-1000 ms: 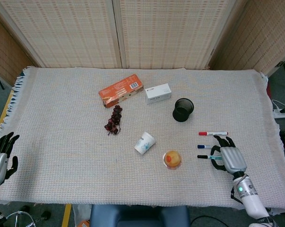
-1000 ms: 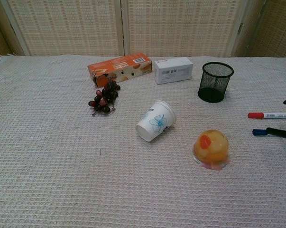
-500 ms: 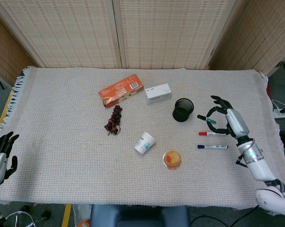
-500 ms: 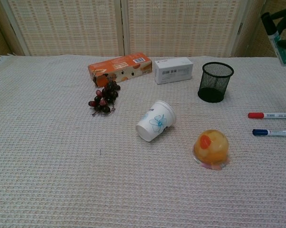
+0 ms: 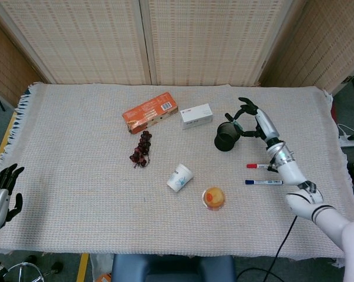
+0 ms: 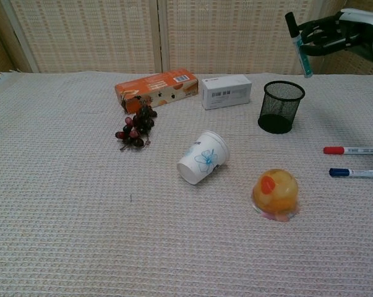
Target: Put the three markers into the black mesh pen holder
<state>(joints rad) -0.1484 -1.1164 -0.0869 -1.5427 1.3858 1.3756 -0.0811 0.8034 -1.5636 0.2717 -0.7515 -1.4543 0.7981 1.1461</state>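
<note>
So on my feed the black mesh pen holder [image 6: 281,106] is a small round cup of fine wire mesh, standing upright and open on top, and I'll use it as my reference point. My right hand [image 6: 334,34] is up in the air above and to the right of the holder, with its fingers [image 5: 242,111] curled around the teal marker [image 6: 297,44], a slim stick with a black cap on top and a teal barrel. It hangs nearly upright, slightly tilted, its lower end just above the holder's rim and not inside it. The other two markers lie flat on the bench to the right of the holder and nearer to me: the red marker [image 6: 353,150], white body with a red cap, and just nearer to me than it the blue marker [image 6: 355,172], white body with a blue cap, roughly parallel and apart from each other. The bench is covered with a pale waffle-weave cloth [image 6: 81,216]. Left of the holder sit a white box [image 6: 226,91] and an orange box [image 6: 156,88], then a bunch of dark grapes [image 6: 135,129]. In front of the holder a paper cup [image 6: 203,157] lies on its side beside a domed orange jelly cup [image 6: 275,193]. My left hand [image 5: 2,197] is way off at the bench's far left edge, fingers loosely apart, holding nothing.
</note>
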